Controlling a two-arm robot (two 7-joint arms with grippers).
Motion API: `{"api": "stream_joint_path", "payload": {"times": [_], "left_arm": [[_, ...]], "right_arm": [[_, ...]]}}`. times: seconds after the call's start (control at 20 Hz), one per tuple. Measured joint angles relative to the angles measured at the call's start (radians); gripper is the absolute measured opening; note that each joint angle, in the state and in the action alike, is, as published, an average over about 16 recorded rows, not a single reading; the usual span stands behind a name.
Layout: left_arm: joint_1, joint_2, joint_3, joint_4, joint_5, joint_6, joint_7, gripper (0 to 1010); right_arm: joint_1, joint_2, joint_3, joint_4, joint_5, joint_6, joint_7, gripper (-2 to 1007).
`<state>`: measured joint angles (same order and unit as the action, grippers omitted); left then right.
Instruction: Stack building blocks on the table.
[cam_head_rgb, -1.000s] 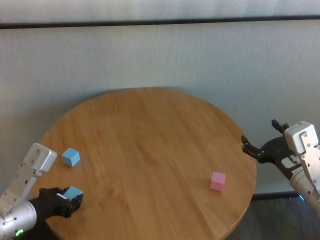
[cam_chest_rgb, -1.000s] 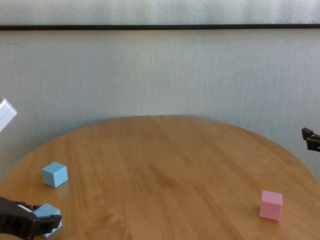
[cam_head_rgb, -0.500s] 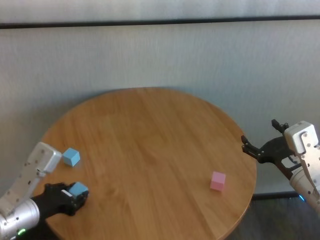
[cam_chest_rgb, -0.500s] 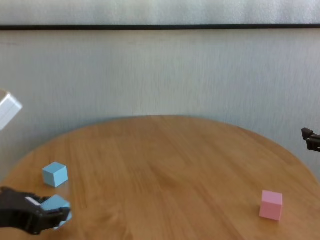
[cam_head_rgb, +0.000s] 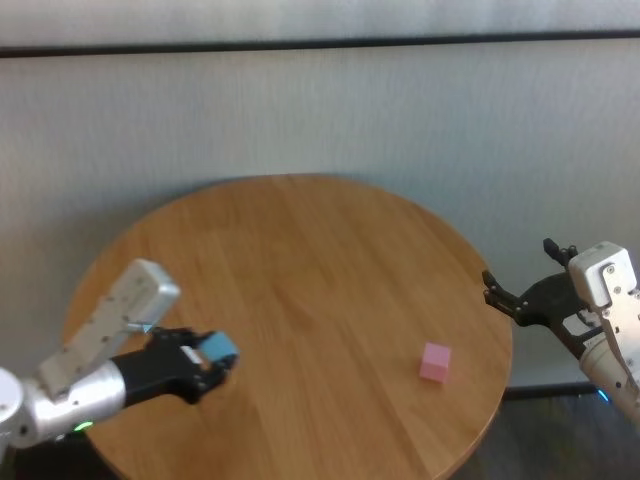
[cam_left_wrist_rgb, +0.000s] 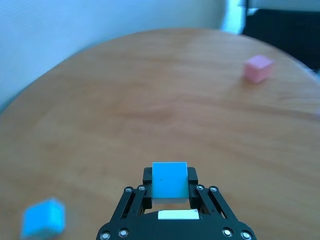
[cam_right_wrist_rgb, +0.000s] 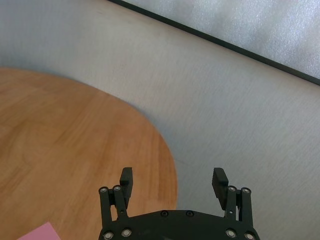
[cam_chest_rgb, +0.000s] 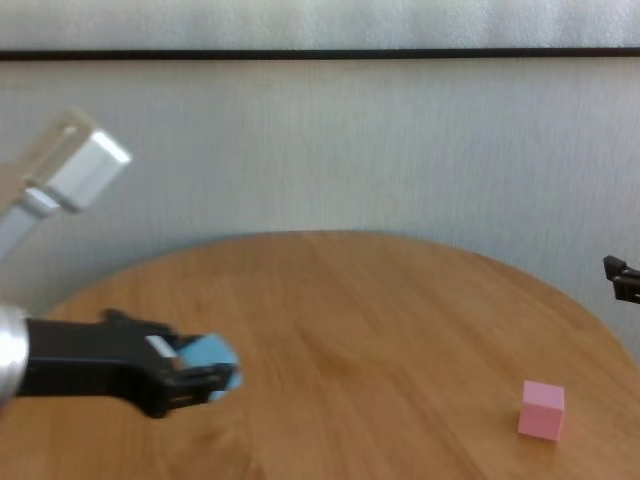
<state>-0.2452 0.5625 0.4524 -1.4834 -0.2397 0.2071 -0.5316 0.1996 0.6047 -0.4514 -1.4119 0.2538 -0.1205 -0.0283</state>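
Observation:
My left gripper (cam_head_rgb: 212, 362) is shut on a light blue block (cam_head_rgb: 219, 349) and holds it above the left part of the round wooden table (cam_head_rgb: 300, 250). In the left wrist view the held block (cam_left_wrist_rgb: 169, 180) sits between the two fingers. A second light blue block (cam_left_wrist_rgb: 44, 224) lies on the table behind that gripper; the arm hides it in the head and chest views. The pink block (cam_head_rgb: 435, 362) rests alone near the table's right edge, far from the held block (cam_chest_rgb: 210, 355). My right gripper (cam_head_rgb: 497, 292) hangs open off the table's right edge.
A pale grey wall with a dark horizontal strip (cam_head_rgb: 320, 42) stands behind the table. The pink block (cam_chest_rgb: 542, 410) is the only thing on the table's right half. The right gripper (cam_right_wrist_rgb: 172, 177) hovers past the table's rim (cam_right_wrist_rgb: 167, 150).
My left gripper has lifted the light blue block off the table and carried it to the right, toward the middle. The right arm has stayed still.

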Motion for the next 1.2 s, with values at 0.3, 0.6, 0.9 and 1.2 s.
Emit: {"api": "stream_joint_path", "payload": {"times": [0.3, 0.6, 0.9, 1.2], "left_arm": [[-0.082, -0.027, 0.059, 0.053, 0.011, -0.021, -0.077, 395], [-0.165, -0.056, 0.115, 0.129, 0.014, -0.013, -0.135, 395], [-0.248, -0.086, 0.172, 0.221, 0.026, -0.011, -0.181, 395], [-0.314, -0.118, 0.219, 0.312, 0.044, -0.027, -0.213, 395]], "right_arm": [[0.0, 0.0, 0.0, 0.0, 0.0, 0.0, 0.0, 1001], [0.0, 0.0, 0.0, 0.0, 0.0, 0.0, 0.0, 1001], [0.0, 0.0, 0.0, 0.0, 0.0, 0.0, 0.0, 1001], [0.0, 0.0, 0.0, 0.0, 0.0, 0.0, 0.0, 1001]]}}
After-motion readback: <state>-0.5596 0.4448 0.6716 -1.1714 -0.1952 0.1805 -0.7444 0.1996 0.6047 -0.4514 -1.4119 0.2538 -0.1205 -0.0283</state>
